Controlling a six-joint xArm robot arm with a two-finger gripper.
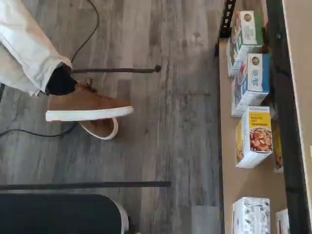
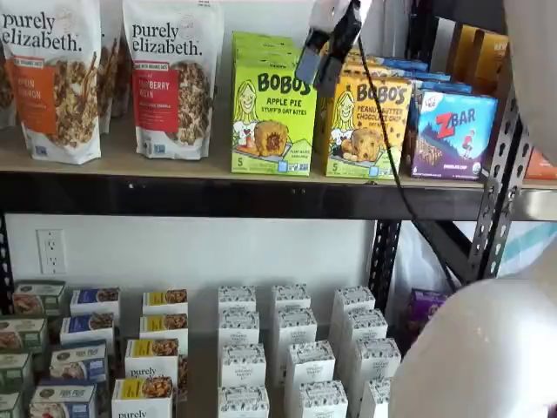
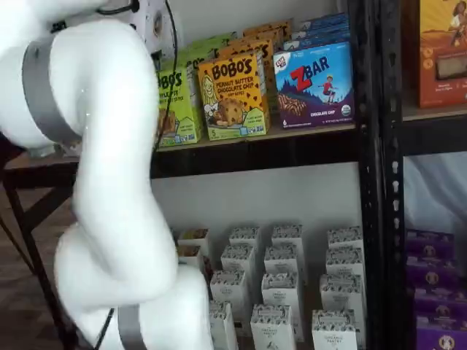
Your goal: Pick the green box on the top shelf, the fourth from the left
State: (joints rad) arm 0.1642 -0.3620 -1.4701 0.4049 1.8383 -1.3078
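Your target, the green box (image 2: 272, 120), stands upright at the front edge of the top shelf (image 2: 218, 193), leading a row of identical lime-green boxes lined up behind it; you can also see part of it in a shelf view (image 3: 175, 102), where the white arm (image 3: 109, 182) covers its left portion. Just to its right sits the yellow-orange Bobo's box (image 2: 365, 122), close beside it, and past that the blue ZBar box (image 2: 452, 132). To its left you have a granola pouch (image 2: 172, 77) with a red label, then another granola pouch (image 2: 50, 78) with an orange label. The gripper (image 2: 326, 48) hangs from above, in front of the shelf, over the seam between the green box and the yellow-orange one, touching neither; its two black fingers show a plain gap between them, so read the jaws as spread with nothing in them, and a black cable (image 2: 392, 165) trails down beside it. Below, the lower shelf carries rows of small white cartons (image 2: 296, 357) and, further left, mixed small boxes (image 2: 87, 348). In the wrist view you see grey plank flooring (image 1: 165, 97), a person's tan shoe (image 1: 87, 105), and the edge of a shelf with small boxes (image 1: 253, 131).
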